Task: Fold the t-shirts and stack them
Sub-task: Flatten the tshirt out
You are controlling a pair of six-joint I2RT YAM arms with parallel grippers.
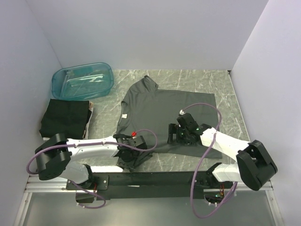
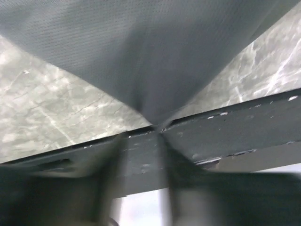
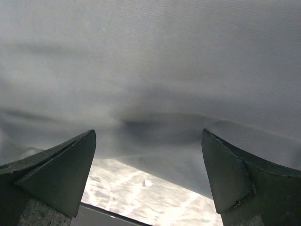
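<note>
First fold: left fingers [image 2: 167, 165] were letting go of the shirt's corner; right fingers [image 3: 56, 174] hung wide over it. We judged the right must grip hem next.

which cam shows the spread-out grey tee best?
Top external: the spread grey t-shirt shows almost whole, outline included. Left wrist sees only a corner just let go by the left gripper; right wrist only close-up fabric beyond the open right gripper.

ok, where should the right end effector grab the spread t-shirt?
Probably the near hem of the spread t-shirt, right of the left end effector. Come low from the near edge: the hem shows free over bare table, between the right end effector's open fingers.
</note>
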